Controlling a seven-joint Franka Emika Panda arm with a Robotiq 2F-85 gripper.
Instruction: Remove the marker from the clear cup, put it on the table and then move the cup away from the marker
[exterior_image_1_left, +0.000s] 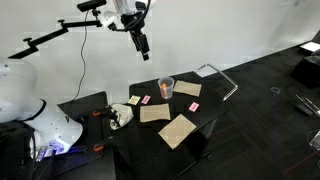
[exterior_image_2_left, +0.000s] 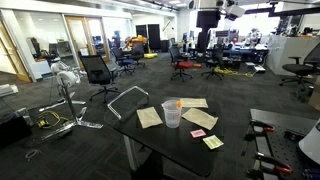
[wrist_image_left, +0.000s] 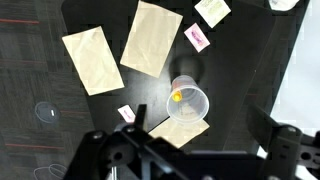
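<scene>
Hanging high above the bench (exterior_image_1_left: 215, 102), the fingers (exterior_image_1_left: 144, 48) are spread wide apart and grip nothing; in the wrist view they show as dark shapes along the lower edge. Well below them the cup (wrist_image_left: 187, 101) stands upright on the black top, with the marker (wrist_image_left: 178, 96) still inside it, its orange end showing through the rim. Three tan cardboard pieces (wrist_image_left: 92, 60) lie flat around the cup, one just beside it. Small pink squares (wrist_image_left: 198, 38) lie near them.
</scene>
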